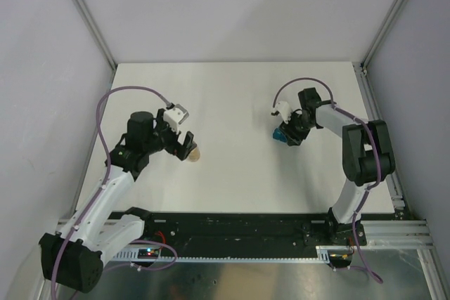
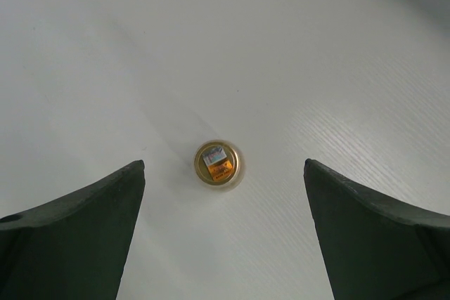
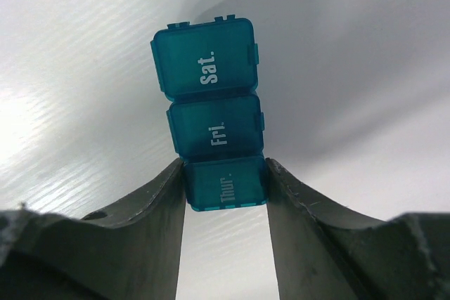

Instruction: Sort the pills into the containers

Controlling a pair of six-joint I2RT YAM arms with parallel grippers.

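**Right jaws on the Thur. end of the containers (image 3: 211, 114); left jaws wide over the bottle (image 2: 219, 164).**
The containers lie on the right part of the bench (image 1: 232, 96), all lids down. Their long axis runs straight away from my right jaws: Thur. nearest, then Fri., Sat. farthest. These jaws pinch the Thur. compartment from both sides. My left jaws are spread wide above the small round bottle, well apart from the containers, so the right arm is nearer.
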